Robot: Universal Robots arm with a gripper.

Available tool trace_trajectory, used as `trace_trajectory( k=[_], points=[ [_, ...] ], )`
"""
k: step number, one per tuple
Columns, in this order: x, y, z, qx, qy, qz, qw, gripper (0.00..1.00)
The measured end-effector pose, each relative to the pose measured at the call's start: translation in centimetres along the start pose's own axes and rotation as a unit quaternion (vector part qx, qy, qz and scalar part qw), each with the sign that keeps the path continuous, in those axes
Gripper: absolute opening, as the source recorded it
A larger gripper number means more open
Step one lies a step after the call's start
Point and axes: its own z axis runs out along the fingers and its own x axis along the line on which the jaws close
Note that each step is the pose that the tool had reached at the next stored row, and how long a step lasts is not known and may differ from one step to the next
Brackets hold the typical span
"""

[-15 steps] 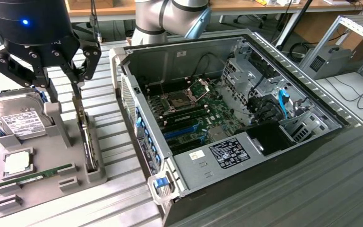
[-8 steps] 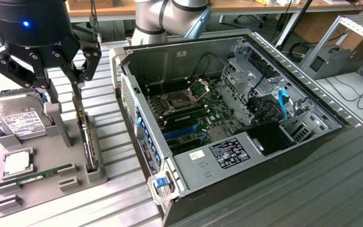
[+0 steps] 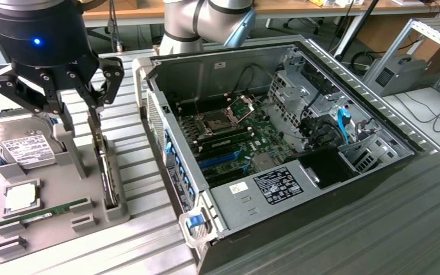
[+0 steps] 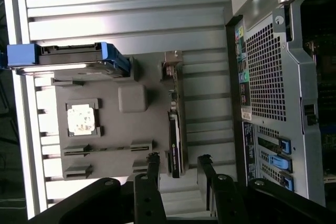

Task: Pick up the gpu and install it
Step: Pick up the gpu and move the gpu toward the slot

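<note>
Gpu matt dark, bracket silvery metal; tray matt grey plastic (smooth); table ribbed metal.

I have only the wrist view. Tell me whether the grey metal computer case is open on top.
Observer: It is. The grey metal computer case has its upper side open, and the green motherboard inside lies exposed.
Operator: Report how high the black gripper sits over the thin dark gpu.
Observer: It hangs open, fingertips several cm above the gpu's upper edge. The gpu stands on edge in the flat grey holder tray.
Operator: Describe the face of the boxy silver hard drive.
Observer: It leans in that tray and shows a white label.
</note>
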Motion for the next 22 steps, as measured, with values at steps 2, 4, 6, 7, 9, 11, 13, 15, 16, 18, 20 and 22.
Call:
trace_trajectory(
  k=[2,4,6,7,9,11,13,15,16,18,20,22],
  points=[
    [0.0,-0.01,0.23,0.0000,0.0000,0.000,1.0000,0.42],
    [0.0,-0.02,0.44,0.0000,0.0000,0.000,1.0000,0.42],
    [0.0,-0.02,0.61,0.0000,0.0000,0.000,1.0000,0.42],
    [0.0,-0.03,0.69,0.0000,0.0000,0.000,1.0000,0.42],
    [0.0,-0.03,0.85,0.0000,0.0000,0.000,1.0000,0.42],
    [0.0,-0.02,0.99,0.0000,0.0000,0.000,1.0000,0.42],
    [0.0,-0.02,1.10,0.0000,0.0000,0.000,1.0000,0.42],
    [0.1,0.00,1.36,0.0001,0.0000,0.000,1.0000,0.42],
    [0.1,0.00,1.41,0.0001,0.0000,0.000,1.0000,0.42],
    [0.1,0.01,1.52,0.0002,0.0000,0.000,1.0000,0.42],
    [0.1,0.00,1.64,0.0002,-0.0001,0.000,1.0000,0.42],
    [0.2,0.01,1.84,0.0002,0.0000,0.000,1.0000,0.42]
  ],
)
